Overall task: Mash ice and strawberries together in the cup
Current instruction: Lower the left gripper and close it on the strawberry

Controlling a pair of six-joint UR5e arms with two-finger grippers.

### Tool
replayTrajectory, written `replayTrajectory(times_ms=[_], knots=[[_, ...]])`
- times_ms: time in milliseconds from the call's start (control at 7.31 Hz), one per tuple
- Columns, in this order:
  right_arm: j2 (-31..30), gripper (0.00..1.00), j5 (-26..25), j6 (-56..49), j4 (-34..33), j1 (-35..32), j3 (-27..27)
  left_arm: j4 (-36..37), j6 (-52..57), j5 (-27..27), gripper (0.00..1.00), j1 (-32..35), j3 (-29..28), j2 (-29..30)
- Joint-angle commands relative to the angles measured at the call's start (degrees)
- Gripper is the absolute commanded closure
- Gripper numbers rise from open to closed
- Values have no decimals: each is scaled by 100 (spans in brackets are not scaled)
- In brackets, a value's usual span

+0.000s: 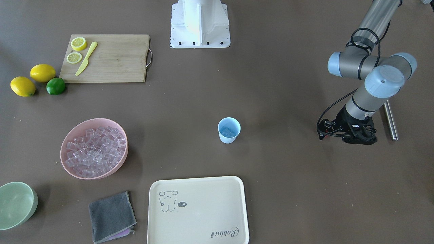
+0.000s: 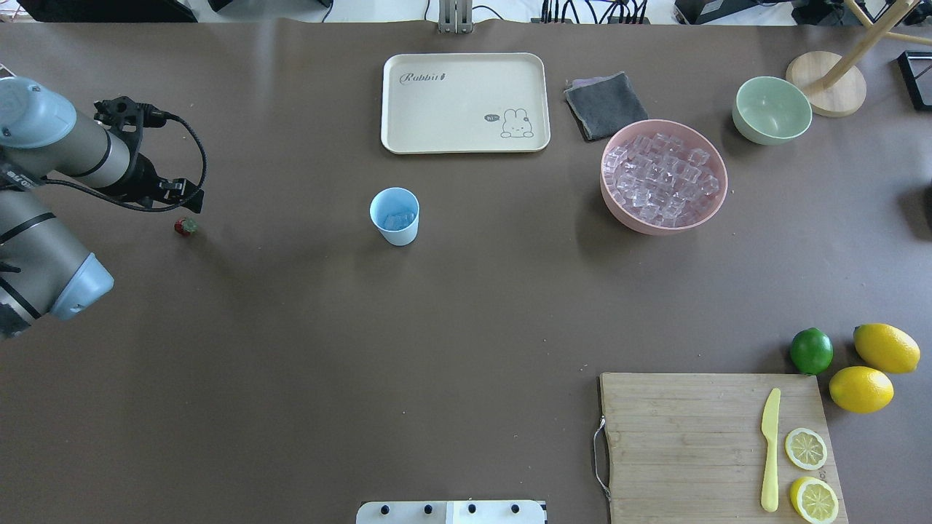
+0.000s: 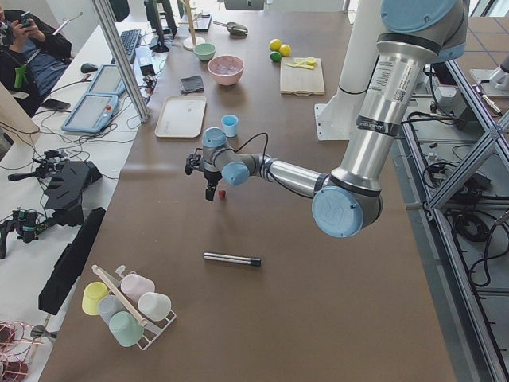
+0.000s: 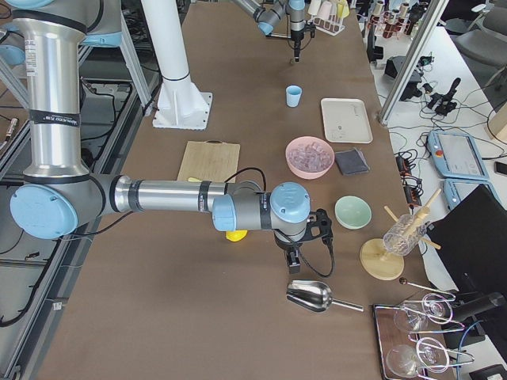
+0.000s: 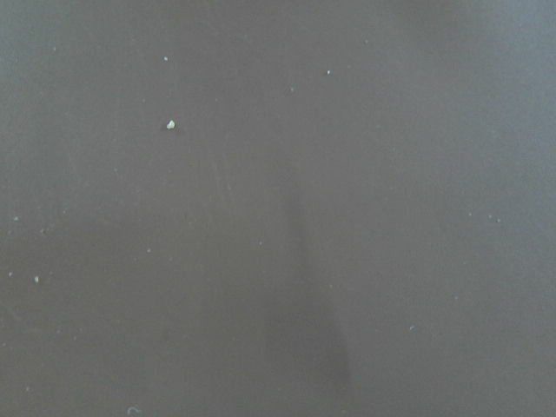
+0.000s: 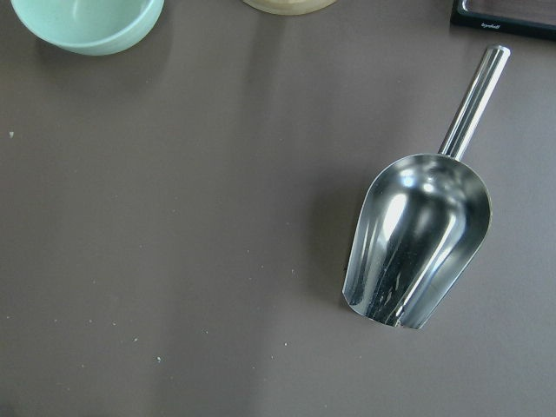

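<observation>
Status: cup (image 2: 395, 215) stands upright on the surface, roughly mid-table, near the cream tray (image 2: 451, 109) but apart from it. We see a few cubes of ice (image 2: 398, 220) in its bottom. Many more cubes fill the pink bowl (image 2: 659, 228), well apart on the robot's right.

The strawberry (image 2: 186, 226) lies on the bare surface, outside the cup and well to the robot's left of it.

The left gripper (image 3: 210, 194) points down just beside the strawberry. We can't tell whether its jaws are apart or together, and its wrist view shows only bare surface. A metal rod (image 3: 231, 259) lies flat nearer the table's left end.

The right gripper (image 4: 292, 267) is out at the right end, pointing down over the surface near a steel scoop (image 6: 417, 239) and the pale green bowl (image 4: 352, 212). Only the side view catches it, so we can't tell the jaws' state there either. The scoop lies flat and empty.

On the robot's right sits a cutting board (image 2: 677, 437) carrying a yellow knife (image 2: 769, 450) and two lemon halves (image 2: 806, 448). Two lemons (image 2: 861, 388) and a lime (image 2: 811, 351) sit just beside it.
</observation>
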State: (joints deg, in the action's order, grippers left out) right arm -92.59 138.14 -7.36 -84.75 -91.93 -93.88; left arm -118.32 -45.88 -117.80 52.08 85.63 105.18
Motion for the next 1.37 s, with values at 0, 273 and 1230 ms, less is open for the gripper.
replayTrajectory(times_ms=[0, 273, 1230], knots=[[-66, 0, -6, -2, 11, 0, -34, -42, -776, 46, 24, -345, 418, -235], [-5, 0, -103, -11, -15, 0, 36, -34, -871, 55, 30, -550, 384, -156], [-127, 0, -41, 24, 11, 0, -8, 63, -88, 64, 33, -295, 208, -103]])
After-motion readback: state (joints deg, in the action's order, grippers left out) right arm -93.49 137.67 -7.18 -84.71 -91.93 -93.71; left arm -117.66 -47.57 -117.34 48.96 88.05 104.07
